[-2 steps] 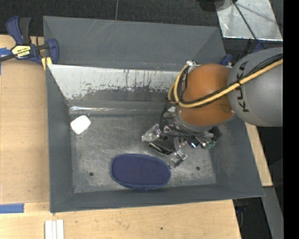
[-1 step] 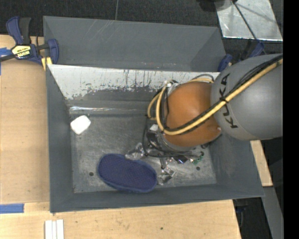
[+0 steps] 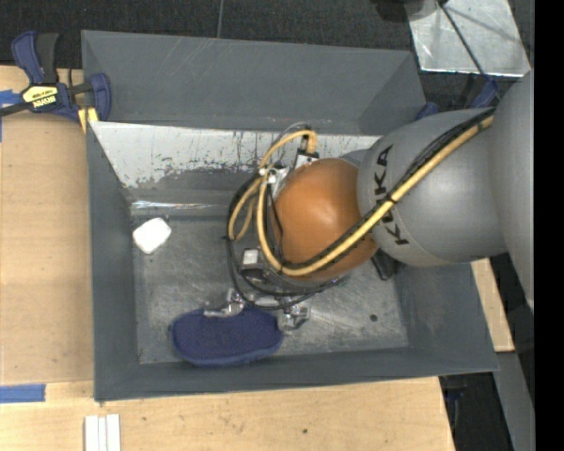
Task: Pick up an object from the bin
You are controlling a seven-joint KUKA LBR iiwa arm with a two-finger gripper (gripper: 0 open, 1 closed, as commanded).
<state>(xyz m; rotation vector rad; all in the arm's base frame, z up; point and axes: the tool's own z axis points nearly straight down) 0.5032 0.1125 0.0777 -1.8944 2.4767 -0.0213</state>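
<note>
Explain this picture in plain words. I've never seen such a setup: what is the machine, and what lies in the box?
The camera looks down from above. The big grey shape is a robot arm reaching in from the right; the orange dome and cables belong to it. Its hand hangs low in the grey metal bin, at the upper edge of a dark blue soft thing near the bin's lower wall. A small white block lies apart at the left. I see nothing held.

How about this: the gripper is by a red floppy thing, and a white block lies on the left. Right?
No: the camera view shows the floppy thing is dark blue, not red. The gripper is by it, and the white block lies on the left.
</note>
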